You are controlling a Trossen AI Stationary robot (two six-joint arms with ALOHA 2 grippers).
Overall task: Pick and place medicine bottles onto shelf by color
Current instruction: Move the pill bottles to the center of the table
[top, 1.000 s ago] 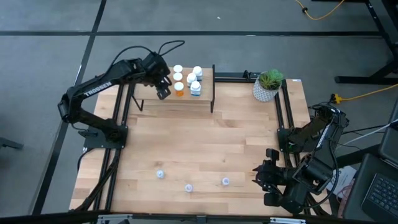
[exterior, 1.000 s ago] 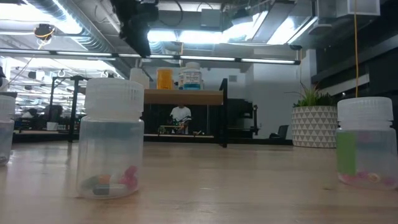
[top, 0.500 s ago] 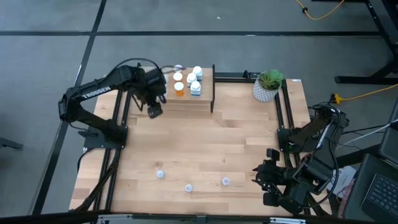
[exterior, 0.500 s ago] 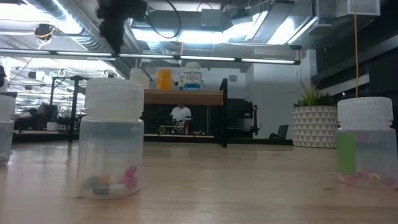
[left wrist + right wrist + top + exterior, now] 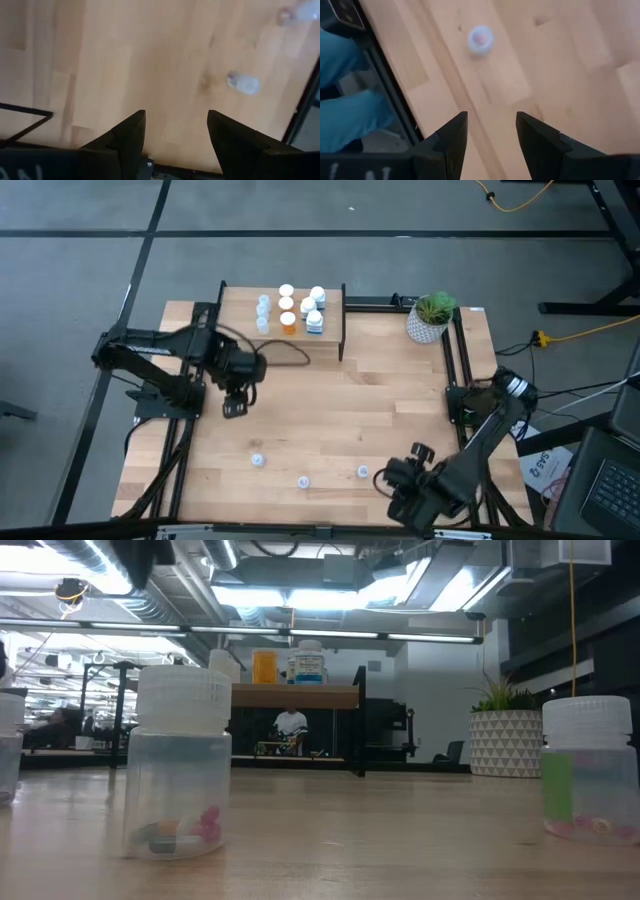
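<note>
Three pale-blue vials stand upright on the wooden table near its front edge. The shelf at the far edge carries orange bottles, white bottles and pale-blue vials. My left gripper hangs open over bare table left of centre, pointing down, with a vial ahead of it. My right gripper is open just right of the rightmost vial, with nothing between its fingers.
A white pot with a green plant stands at the far right corner. Black frame rails run along the table's sides. A person's blue-clad legs show beyond the table's near edge. The middle of the table is bare wood.
My left gripper has swung away from the shelf toward the table's near edge and turned to point down; it stays open. My right gripper has come down and toward the table's left edge, nearer the rightmost vial.
</note>
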